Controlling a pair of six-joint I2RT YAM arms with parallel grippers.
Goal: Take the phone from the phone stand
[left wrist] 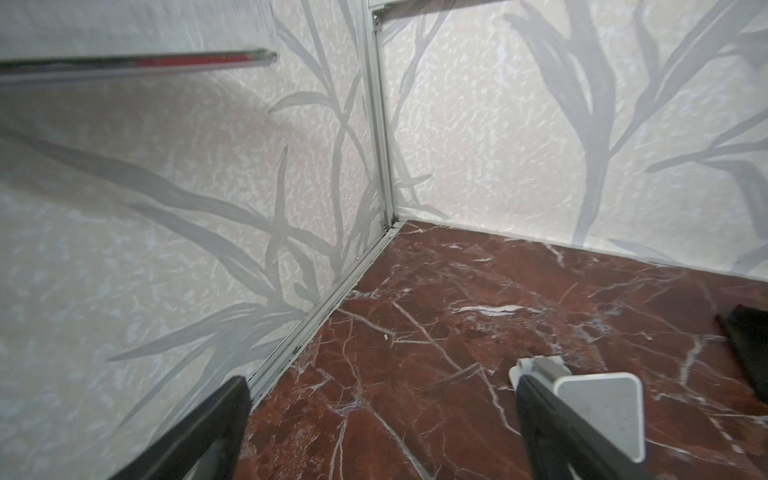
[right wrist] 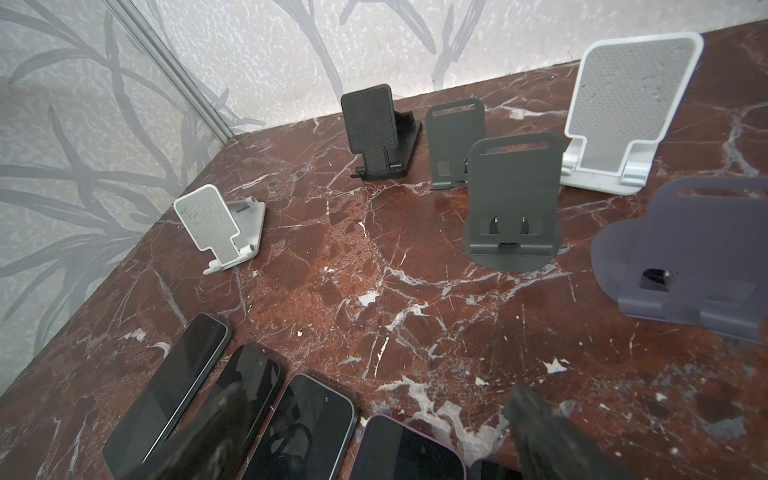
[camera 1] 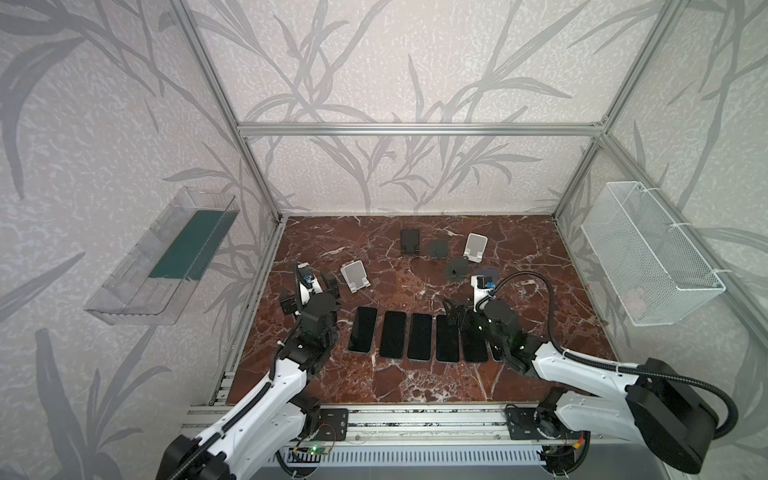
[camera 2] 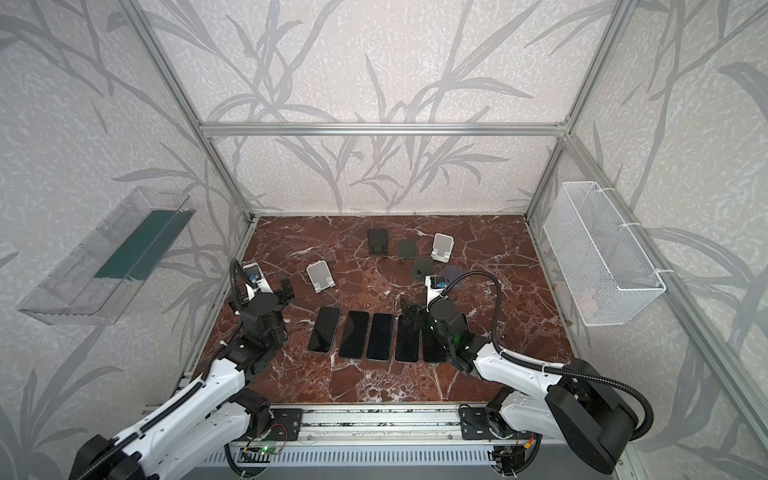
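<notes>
Several dark phones lie flat, screen up, in a row near the table's front; the leftmost phone (camera 1: 363,329) (camera 2: 324,329) is closest to my left arm. Several phone stands sit behind them, and none holds a phone. My left gripper (camera 1: 309,291) (left wrist: 380,380) is open and empty, high over the marble by the left wall. Its fingers are well above and away from the white phone stand (camera 1: 355,276) (left wrist: 598,411). My right gripper (camera 1: 455,316) (right wrist: 378,392) hangs open and empty over the right end of the row, above a purple-rimmed phone (right wrist: 411,453).
Behind the phones stand a black stand (camera 1: 409,242) (right wrist: 374,129), dark grey stands (camera 1: 437,249) (right wrist: 513,199), a second white stand (camera 1: 475,247) (right wrist: 631,112) and a purple-grey stand (right wrist: 690,253). A clear bin (camera 1: 166,257) hangs on the left wall. A wire basket (camera 1: 648,257) hangs on the right wall.
</notes>
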